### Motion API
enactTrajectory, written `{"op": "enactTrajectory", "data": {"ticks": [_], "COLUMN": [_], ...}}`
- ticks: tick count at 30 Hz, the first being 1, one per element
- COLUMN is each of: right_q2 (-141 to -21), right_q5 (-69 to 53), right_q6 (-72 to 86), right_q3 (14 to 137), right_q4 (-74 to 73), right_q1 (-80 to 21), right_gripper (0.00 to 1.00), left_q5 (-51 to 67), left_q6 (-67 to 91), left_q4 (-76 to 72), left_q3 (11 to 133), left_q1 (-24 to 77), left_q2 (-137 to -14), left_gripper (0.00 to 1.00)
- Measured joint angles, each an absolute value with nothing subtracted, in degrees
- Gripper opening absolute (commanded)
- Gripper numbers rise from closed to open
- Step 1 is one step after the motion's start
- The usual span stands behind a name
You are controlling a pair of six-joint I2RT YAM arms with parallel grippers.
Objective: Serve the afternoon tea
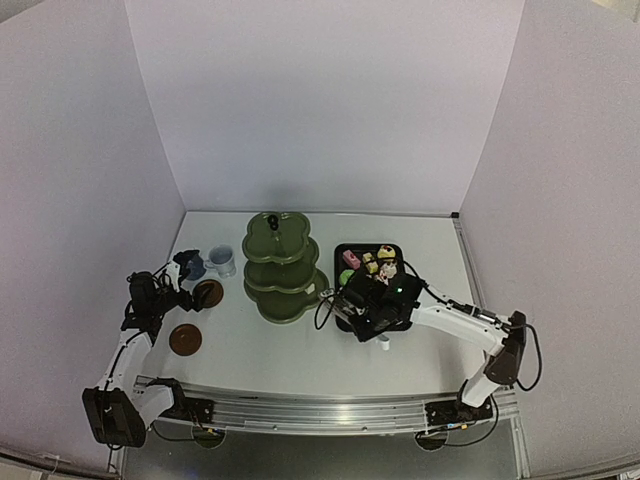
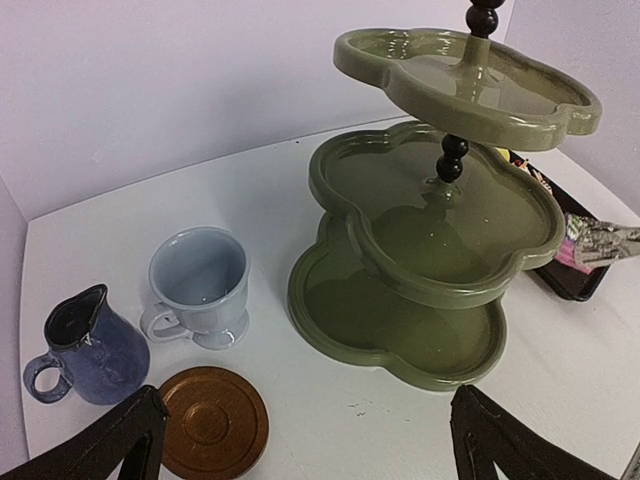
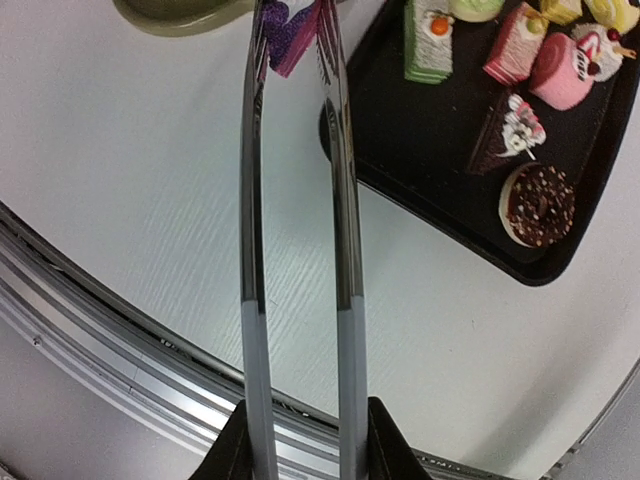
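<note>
Right gripper clamped on one tongs; tongs pinch one purple cake just beside stand, off tray. Roughly eight cakes on tray. Left gripper wide open, empty. Blue pitcher, pale cup. Two saucers: saucer by cup, second saucer nearer.

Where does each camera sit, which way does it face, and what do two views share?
Top external: above and behind, looking down on the table; left arm, right arm show.
Left wrist: low, facing the green stand; open left end effector below.
Right wrist: looking along metal tongs past the black tray; right end effector below.
Shared: stand, tray.
</note>
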State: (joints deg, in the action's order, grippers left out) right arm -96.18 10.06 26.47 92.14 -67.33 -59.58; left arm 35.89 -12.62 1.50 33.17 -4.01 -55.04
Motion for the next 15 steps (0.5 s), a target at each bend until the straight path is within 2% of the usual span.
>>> {"op": "enactTrajectory", "data": {"ticks": [11,15], "right_q2": [-115.6,-118.2], "right_q5": [8.0,8.2], "right_q6": [22.3,22.1], "right_q3": [104.7,107.0], "right_q4": [-61.2,-59.8], "right_q1": [-61.1,-61.1], "right_gripper": [0.11,0.11], "left_q5": [34.5,34.2], "left_q6": [-12.0,-12.1], "left_q4": [1.5,1.6], "left_q3": [32.7,32.4], "left_q1": [-4.0,-4.0], "left_q2": [-53.9,-53.2], "left_gripper": [0.99,0.99]}}
